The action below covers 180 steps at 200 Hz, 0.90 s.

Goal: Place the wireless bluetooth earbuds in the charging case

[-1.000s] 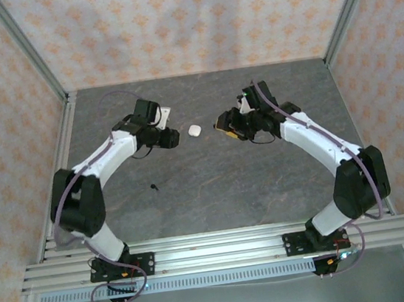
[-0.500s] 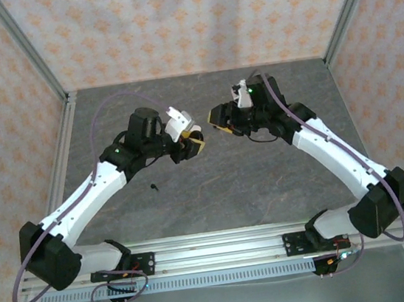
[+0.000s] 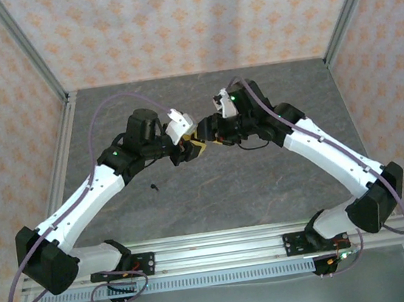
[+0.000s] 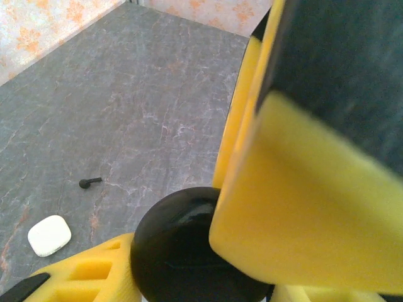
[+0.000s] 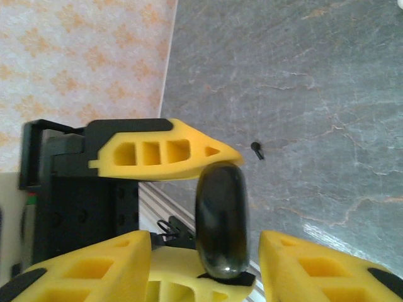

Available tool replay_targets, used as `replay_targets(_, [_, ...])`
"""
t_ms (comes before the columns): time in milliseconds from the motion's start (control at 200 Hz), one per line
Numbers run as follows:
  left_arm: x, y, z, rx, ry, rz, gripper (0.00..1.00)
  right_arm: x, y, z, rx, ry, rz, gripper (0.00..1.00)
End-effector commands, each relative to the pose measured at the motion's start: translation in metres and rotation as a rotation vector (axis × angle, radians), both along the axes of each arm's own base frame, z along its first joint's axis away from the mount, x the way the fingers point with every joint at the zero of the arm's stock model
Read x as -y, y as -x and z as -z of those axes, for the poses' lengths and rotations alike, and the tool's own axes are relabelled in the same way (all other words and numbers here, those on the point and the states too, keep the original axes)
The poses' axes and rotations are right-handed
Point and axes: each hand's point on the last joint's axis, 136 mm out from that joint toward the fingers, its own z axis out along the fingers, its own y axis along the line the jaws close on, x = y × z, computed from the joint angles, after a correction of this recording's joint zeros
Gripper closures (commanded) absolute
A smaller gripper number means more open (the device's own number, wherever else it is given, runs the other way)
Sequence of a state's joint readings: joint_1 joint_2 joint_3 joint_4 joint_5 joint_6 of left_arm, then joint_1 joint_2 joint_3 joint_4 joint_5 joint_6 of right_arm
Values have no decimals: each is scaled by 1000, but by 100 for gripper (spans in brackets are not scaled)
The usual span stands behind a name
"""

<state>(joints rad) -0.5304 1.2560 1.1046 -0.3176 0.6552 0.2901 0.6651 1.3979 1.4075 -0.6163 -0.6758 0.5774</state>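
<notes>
The black charging case (image 5: 220, 220), a glossy closed oval, is held edge-on above the table by my left gripper (image 3: 195, 146), which is shut on it. My right gripper (image 3: 211, 136) meets it from the right. Its yellow fingers (image 5: 82, 267) straddle the case with a gap on each side, so the right gripper (image 5: 204, 251) is open. In the left wrist view the case (image 4: 182, 245) sits in the left gripper (image 4: 189, 277) beside a large blurred yellow finger (image 4: 315, 201). One black earbud (image 3: 154, 186) lies on the table, as the wrist views also show (image 4: 90, 182) (image 5: 257, 150).
A small white case (image 4: 49, 234) lies closed on the grey stone-patterned table (image 3: 265, 180). Patterned walls with metal posts (image 3: 31, 54) close off the left, back and right. The aluminium rail (image 3: 215, 247) with the arm bases runs along the near edge.
Both grippers have come together over the middle of the table. The left arm rose and moved a little right with the black case; the right gripper moved left until its fingers straddle it.
</notes>
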Motion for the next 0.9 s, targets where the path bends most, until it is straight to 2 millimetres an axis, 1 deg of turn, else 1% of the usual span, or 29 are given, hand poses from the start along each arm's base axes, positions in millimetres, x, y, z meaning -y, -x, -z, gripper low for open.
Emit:
replay_targets(0, [5,5,-26,62,36,38,57,1,-2,0,25,42,-4,51])
replay_targets(180, [5,5,-31,72,43,40,57,-2,-3,4,22,50,-11,52])
replay_targets(305, [5,5,-32,72,44,40,57,-5,-5,7,26,48,-19,56])
replay_targets(385, [5,6,-33,73,46,39,57,-7,-6,8,23,43,-26,63])
replay_targets(485, [3,6,-33,78,43,30,56,-8,-6,8,24,41,-27,77])
replay_targets(530, [2,6,-34,81,42,25,55,-7,-7,6,36,43,-24,83])
replay_targets(595, [0,5,-34,83,41,9,53,-6,-7,1,60,39,-19,88])
replay_targets(690, [-3,5,-39,101,54,-16,48,-3,-8,-7,102,32,-13,93])
replay_targets(766, [-6,3,-45,113,66,-40,42,-1,-8,-13,135,36,-18,94])
replay_targets(831, [-11,0,-50,107,70,-85,34,2,-7,-14,165,64,-36,94])
replay_targets(896, [-16,0,-60,94,87,-110,29,7,-5,-16,203,114,-67,94])
